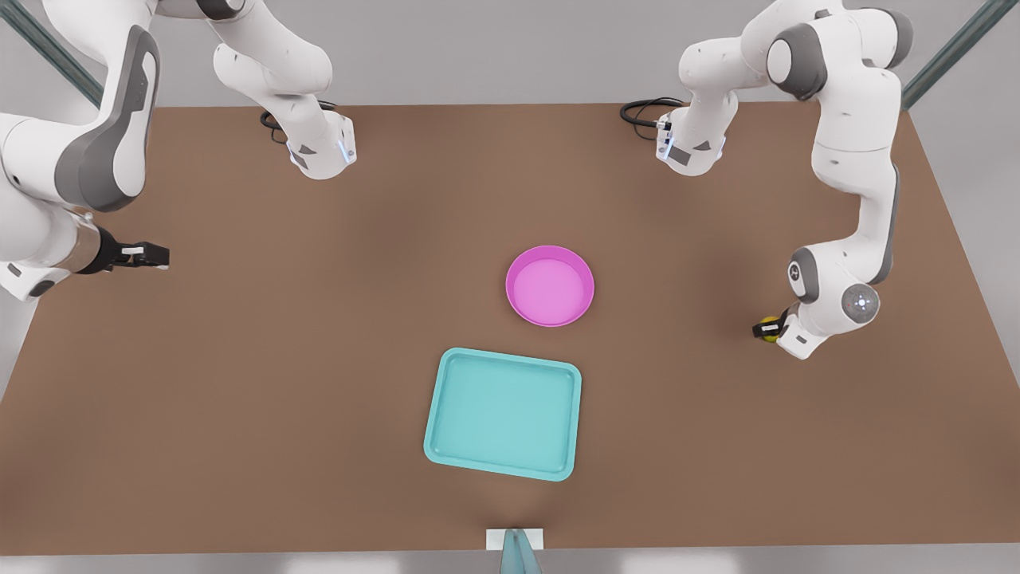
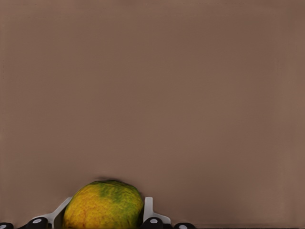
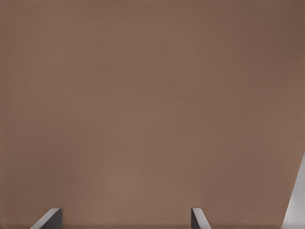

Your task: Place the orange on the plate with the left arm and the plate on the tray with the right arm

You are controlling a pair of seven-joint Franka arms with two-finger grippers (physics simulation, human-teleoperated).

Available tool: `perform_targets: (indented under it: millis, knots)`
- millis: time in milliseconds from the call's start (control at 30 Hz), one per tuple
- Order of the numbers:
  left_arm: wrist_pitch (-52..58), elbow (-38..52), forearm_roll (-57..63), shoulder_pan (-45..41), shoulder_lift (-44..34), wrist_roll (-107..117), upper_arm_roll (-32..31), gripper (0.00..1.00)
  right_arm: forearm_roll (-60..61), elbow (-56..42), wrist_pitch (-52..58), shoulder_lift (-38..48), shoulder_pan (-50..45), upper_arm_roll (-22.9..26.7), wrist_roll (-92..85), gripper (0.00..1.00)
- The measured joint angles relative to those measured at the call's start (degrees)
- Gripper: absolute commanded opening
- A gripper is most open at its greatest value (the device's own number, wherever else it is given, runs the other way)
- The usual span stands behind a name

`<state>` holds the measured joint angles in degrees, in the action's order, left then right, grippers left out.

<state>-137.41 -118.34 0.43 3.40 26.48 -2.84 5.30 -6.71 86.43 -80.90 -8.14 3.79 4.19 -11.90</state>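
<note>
Brown tabletop (image 1: 319, 359) spreads across the front view, where I see the pink plate (image 1: 550, 285) near the middle and the teal tray (image 1: 504, 414) just beside it, toward the camera. At the front view's right, my left gripper (image 1: 766, 328) sits low over the table with the orange (image 1: 770, 328) between its fingers. The plate lies well apart from it, toward the front view's left, so I judge the coming carry runs that way. My right gripper (image 1: 147, 255) waits at the front view's far left, farther from the plate.

In the left wrist view, the yellow-green orange (image 2: 103, 205) is clasped between two pale fingers (image 2: 148, 210), bare table beyond.

In the right wrist view, two fingertips (image 3: 199, 218) stand spread apart over bare table, holding nothing.
</note>
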Motion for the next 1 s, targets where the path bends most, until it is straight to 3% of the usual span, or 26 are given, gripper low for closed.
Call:
perform_targets:
  millis: [133,233,300,433,467,567,633,667,733,833,867,933,1000]
  knots:
    - [7.83,4.0,0.03,-16.48,-6.58,3.88,-3.65,0.68,0.0,-0.06,0.0,-0.02,0.03,0.0,-0.05,1.0]
    - [12.94,14.37,-2.2,-36.02,-0.73,10.63,-4.47,0.68,0.0,-0.16,-0.02,-0.08,0.13,-0.01,-0.08,1.0]
    - [15.13,18.52,-3.82,-42.85,3.63,15.34,-4.63,0.69,0.01,-0.14,-0.01,-0.13,0.18,0.0,-0.09,1.0]
    - [17.16,17.72,-5.28,-45.86,6.85,23.41,-4.78,0.7,0.01,-0.1,-0.05,-0.22,0.18,0.01,-0.12,1.0]
    - [17.44,17.4,-5.5,-45.99,7.1,25.15,-4.86,1.0,0.01,-0.1,-0.07,-0.24,0.17,0.0,-0.13,1.0]
    - [18.11,16.58,-5.75,-46.03,7.26,29.81,-4.96,1.0,0.01,-0.14,-0.11,-0.33,0.17,0.01,-0.15,1.0]
    - [20.55,16.52,-5.86,-46.01,2.81,32.45,-4.46,1.0,0.06,-0.14,0.05,-0.61,0.07,-0.04,-0.16,1.0]
    - [24.07,18.19,-6.06,-46.04,-2.77,33.59,-2.3,1.0,0.58,-0.35,0.71,-1.73,-0.16,-0.12,-0.18,1.0]
    - [33.88,25.03,-6.44,-46.12,-12.97,34.25,8.66,1.0,4.16,-0.13,2.52,-5.68,-2.27,-0.23,-0.19,1.0]
    - [46.56,36.19,-6.5,-43.65,-15.81,31.32,24.66,1.0,11.6,7.17,-0.66,-8.42,-8.75,-0.34,0.86,1.0]
    - [49.76,37.38,-6.27,-37.93,-16.44,29.96,21.73,1.0,14.61,12.8,-4.01,-7.67,-10.27,-0.43,1.28,1.0]
    - [53.23,37.54,-3.53,-17.77,-18.5,27.36,0.99,1.0,20.52,20.91,-11.9,-7.12,-13.55,-1.73,2.5,1.0]
    - [55.12,37.91,-1.74,-9.79,-19.02,24.91,-6.77,1.0,25.15,25.69,-20.55,-8.0,-18.84,-2.32,4.28,1.0]
